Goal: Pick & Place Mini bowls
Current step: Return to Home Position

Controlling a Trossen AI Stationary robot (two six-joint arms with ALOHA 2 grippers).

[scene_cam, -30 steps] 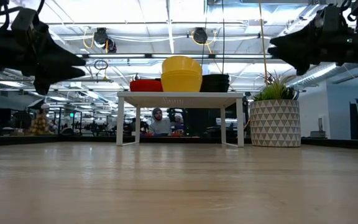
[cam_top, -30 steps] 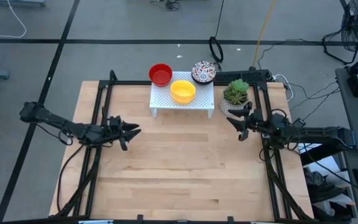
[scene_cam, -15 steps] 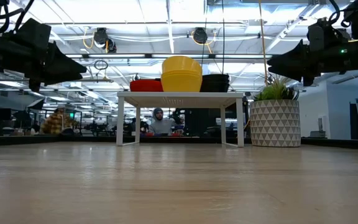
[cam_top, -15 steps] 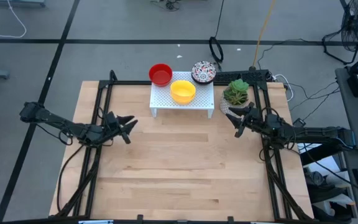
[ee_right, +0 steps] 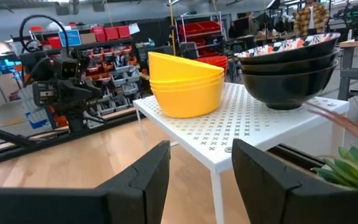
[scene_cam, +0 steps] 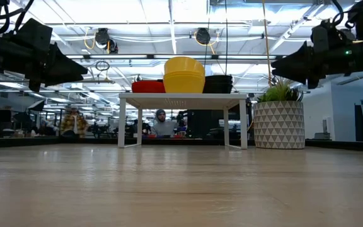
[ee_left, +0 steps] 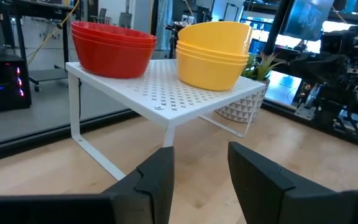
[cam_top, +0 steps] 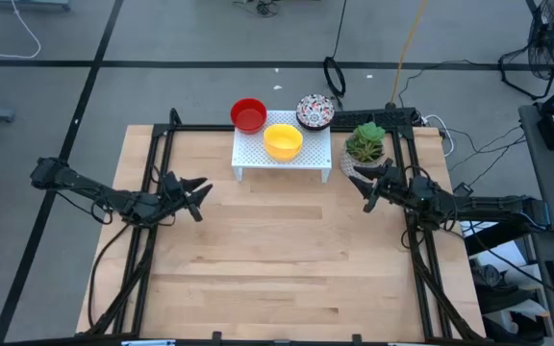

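Three stacks of mini bowls rest on a white perforated stand (cam_top: 283,159) at the table's far side: red (cam_top: 248,114) (ee_left: 112,50), yellow (cam_top: 283,140) (ee_left: 212,52) (ee_right: 186,90), and floral-patterned with dark outsides (cam_top: 314,111) (ee_right: 289,71). My left gripper (cam_top: 200,197) (ee_left: 199,180) hovers open above the table, left of the stand. My right gripper (cam_top: 360,186) (ee_right: 199,180) hovers open to the stand's right, beside the plant pot. Neither touches anything.
A white patterned pot with a green plant (cam_top: 365,146) (scene_cam: 280,121) stands right of the stand, close to my right gripper. Black frame rails (cam_top: 152,183) run along the table's left and right sides. People show in the room beyond (scene_cam: 161,123).
My left gripper moved a little toward the table's far edge and stayed level. My right gripper shifted slightly toward the far edge and the stand, then held still. The bowls have stayed in place.
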